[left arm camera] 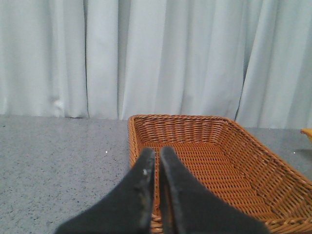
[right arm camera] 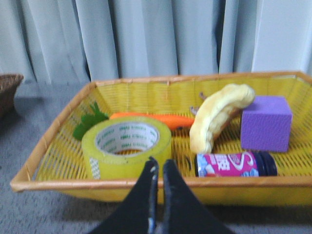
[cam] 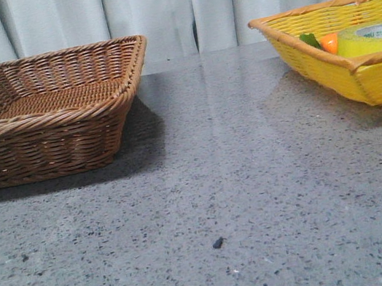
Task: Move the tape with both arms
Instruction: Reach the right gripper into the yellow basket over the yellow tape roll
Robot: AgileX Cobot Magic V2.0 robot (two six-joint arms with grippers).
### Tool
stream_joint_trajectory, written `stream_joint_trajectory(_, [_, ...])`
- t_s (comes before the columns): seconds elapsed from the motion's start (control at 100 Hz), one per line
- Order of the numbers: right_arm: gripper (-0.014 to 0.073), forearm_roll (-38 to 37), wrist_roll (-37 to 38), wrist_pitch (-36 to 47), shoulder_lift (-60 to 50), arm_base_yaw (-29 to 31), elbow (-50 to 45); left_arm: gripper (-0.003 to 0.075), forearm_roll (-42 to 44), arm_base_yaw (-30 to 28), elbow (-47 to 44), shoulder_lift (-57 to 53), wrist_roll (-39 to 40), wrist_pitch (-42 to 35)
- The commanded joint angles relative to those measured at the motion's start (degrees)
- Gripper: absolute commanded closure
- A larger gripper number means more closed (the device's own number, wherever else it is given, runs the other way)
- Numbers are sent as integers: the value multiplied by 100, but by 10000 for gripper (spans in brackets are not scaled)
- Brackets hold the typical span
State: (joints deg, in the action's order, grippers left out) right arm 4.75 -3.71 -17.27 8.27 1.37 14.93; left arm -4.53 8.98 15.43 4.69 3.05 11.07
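Note:
The tape (right arm camera: 126, 145), a wide yellow roll with a white, green-printed core, lies flat in the yellow basket (right arm camera: 53, 139). In the front view it shows at the far right (cam: 369, 40) inside that basket (cam: 340, 65). My right gripper (right arm camera: 159, 165) is shut and empty, just outside the basket's near rim, pointing at the tape's edge. My left gripper (left arm camera: 156, 153) is shut and empty, over the near rim of the brown wicker basket (left arm camera: 253, 165). Neither gripper shows in the front view.
The yellow basket also holds an orange carrot (right arm camera: 156, 119) with green leaves, a plush banana (right arm camera: 217, 117), a purple cube (right arm camera: 265, 123) and a pink-labelled bottle (right arm camera: 234, 165). The brown basket (cam: 45, 113) stands at the left. A small dark speck (cam: 217, 243) lies on the grey table.

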Motion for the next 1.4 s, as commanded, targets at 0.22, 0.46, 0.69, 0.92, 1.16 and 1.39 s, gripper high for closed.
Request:
stream_joint_trajectory(0.22, [666,126,-143,27,1572,-16,1392,741,-59,-1,888,965,54,186])
stream_joint_trajectory(0.46, [667,270,-94,2126,2204,-110,1424,741,-59,-1,913,1129,54,186])
stream_joint_trajectory(0.69, [662,270,-96,1409,2833,-110,2049,741,-59,-1,913,1129,54,174])
stream_joint_trajectory(0.92, [392,270,-96,-488,4177,-122,3382,741,-47,-1,913,1129,54,200])
stream_joint_trajectory(1.16, [242,270,-96,-1720,5454,-613,4396,741,-47,-1,913,1129,54,200])
stream_joint_trajectory(1.39, [242,270,-96,-2540,6586,-1099,4992,741,-47,-1,913,1129,54,200])
